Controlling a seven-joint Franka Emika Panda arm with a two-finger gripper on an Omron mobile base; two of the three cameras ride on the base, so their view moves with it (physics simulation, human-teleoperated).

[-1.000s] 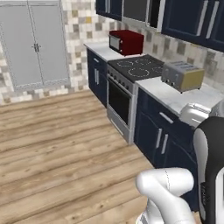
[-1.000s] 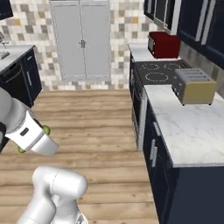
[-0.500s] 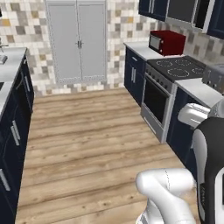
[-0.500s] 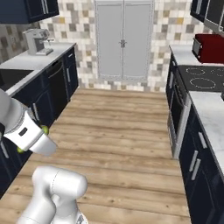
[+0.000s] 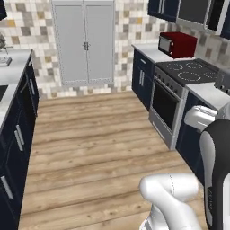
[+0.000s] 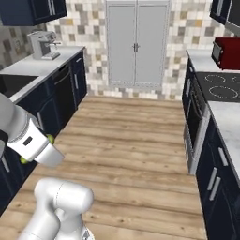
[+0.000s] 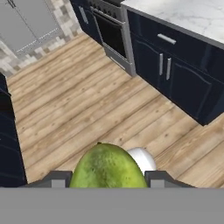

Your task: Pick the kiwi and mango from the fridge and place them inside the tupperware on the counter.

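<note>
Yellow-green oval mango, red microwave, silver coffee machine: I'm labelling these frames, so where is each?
Yellow-green oval mango (image 7: 107, 167), hand view, middle of its skin.
Red microwave (image 5: 179, 44), left base view, its side panel.
Silver coffee machine (image 6: 42, 45), right base view, its body.

red microwave, stove, coffee machine

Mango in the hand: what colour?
Yellow-green, the mango shows best in the hand view, between the fingertips.

The setting is a domestic galley kitchen. Dark navy cabinets run along both sides of a wood-plank floor. A built-in oven sits under a cooktop, with a red microwave, coffee machine, marble countertop and tiled backsplash.
</note>
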